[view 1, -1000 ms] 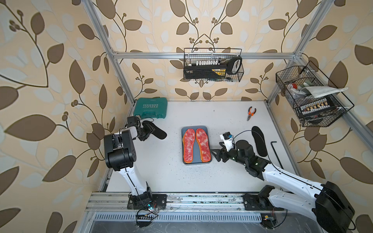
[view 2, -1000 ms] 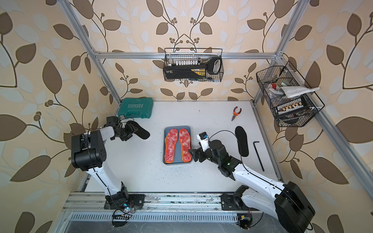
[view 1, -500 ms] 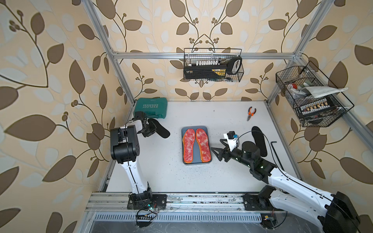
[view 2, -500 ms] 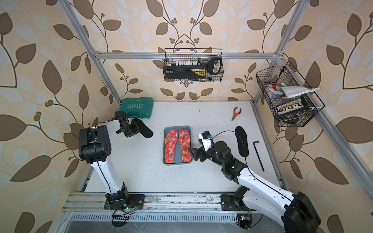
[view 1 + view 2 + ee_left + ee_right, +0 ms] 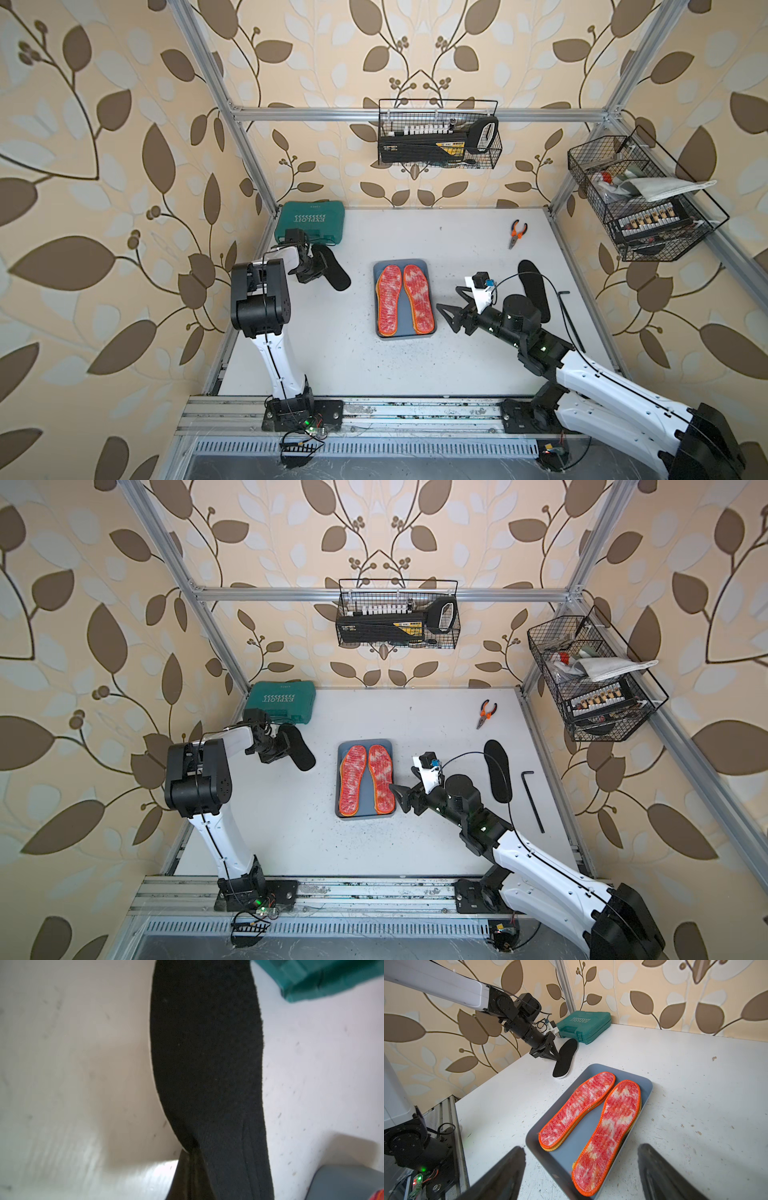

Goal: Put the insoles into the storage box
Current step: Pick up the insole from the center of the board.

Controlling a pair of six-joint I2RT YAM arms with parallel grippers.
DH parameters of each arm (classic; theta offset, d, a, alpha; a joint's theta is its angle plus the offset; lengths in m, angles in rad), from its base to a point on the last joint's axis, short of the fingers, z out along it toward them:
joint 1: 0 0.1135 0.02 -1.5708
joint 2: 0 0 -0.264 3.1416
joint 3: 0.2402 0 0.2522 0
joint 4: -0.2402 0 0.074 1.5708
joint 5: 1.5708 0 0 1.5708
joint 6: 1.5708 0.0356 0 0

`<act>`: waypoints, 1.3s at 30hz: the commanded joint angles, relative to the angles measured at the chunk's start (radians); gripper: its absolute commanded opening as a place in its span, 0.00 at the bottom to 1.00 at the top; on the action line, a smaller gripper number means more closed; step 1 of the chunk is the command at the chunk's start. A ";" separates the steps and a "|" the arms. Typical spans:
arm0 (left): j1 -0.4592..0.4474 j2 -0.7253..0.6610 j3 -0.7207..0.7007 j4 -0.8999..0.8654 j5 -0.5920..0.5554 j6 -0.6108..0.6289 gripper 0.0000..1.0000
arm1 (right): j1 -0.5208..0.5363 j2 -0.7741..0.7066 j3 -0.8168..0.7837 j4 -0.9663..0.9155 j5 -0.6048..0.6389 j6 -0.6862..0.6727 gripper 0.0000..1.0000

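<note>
Closing is the change on the left. The left gripper (image 5: 556, 1059), whose fingers stood apart a second ago, now has them pressed together on one long edge of a black insole (image 5: 332, 271). This insole is well out from the storage box (image 5: 405, 335), on the left arm's side of it. In the right wrist view it sits tilted, with the pinched edge raised and one end apparently touching the table (image 5: 332, 361) (whether it has fully left the surface I cannot tell).

On the box's opposite side, the right gripper (image 5: 447, 296) has barely shifted. Its fingers are spread wide, holding nothing, and point toward the box.

Inside the box, two red-white mottled insoles (image 5: 591, 1113) lie side by side on top, as they did a second ago, with further edges showing beneath them. A second black insole (image 5: 534, 289) lies flat on the table beyond the right arm from the box.

The grasp looks made, so what probably remains for this insole is lifting it clear and carrying it across to the box. Both black insoles are outside the box, so the task seems well along but not finished. An edge pinch on something this thin may let it droop or swing (worth a slow carry).
</note>
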 commanded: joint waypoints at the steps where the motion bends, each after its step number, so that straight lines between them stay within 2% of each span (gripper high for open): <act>1: -0.075 -0.045 -0.079 -0.106 0.082 0.065 0.00 | 0.004 0.012 -0.011 0.018 0.012 -0.009 0.87; 7: -0.158 -0.158 -0.182 -0.094 0.093 0.118 0.00 | 0.004 0.014 -0.015 0.022 0.017 -0.009 0.87; 11: -0.160 -0.238 -0.230 -0.063 0.107 0.149 0.00 | 0.004 0.023 -0.015 0.027 0.015 -0.007 0.87; 16: -0.160 -0.288 -0.245 -0.019 0.197 0.159 0.00 | 0.004 0.035 -0.011 0.028 0.016 -0.009 0.87; 20: -0.160 -0.305 -0.252 -0.021 0.186 0.160 0.00 | 0.004 0.032 -0.015 0.028 0.031 -0.014 0.87; 29: -0.151 -0.426 -0.303 0.008 0.158 0.124 0.00 | 0.004 0.035 -0.016 0.032 0.045 -0.014 0.87; 36: -0.149 -0.484 -0.292 -0.018 0.188 0.082 0.00 | 0.004 0.022 -0.021 0.029 0.055 -0.014 0.87; 39: -0.148 -0.484 -0.281 -0.032 0.234 0.059 0.00 | 0.004 0.016 -0.024 0.027 0.062 -0.015 0.87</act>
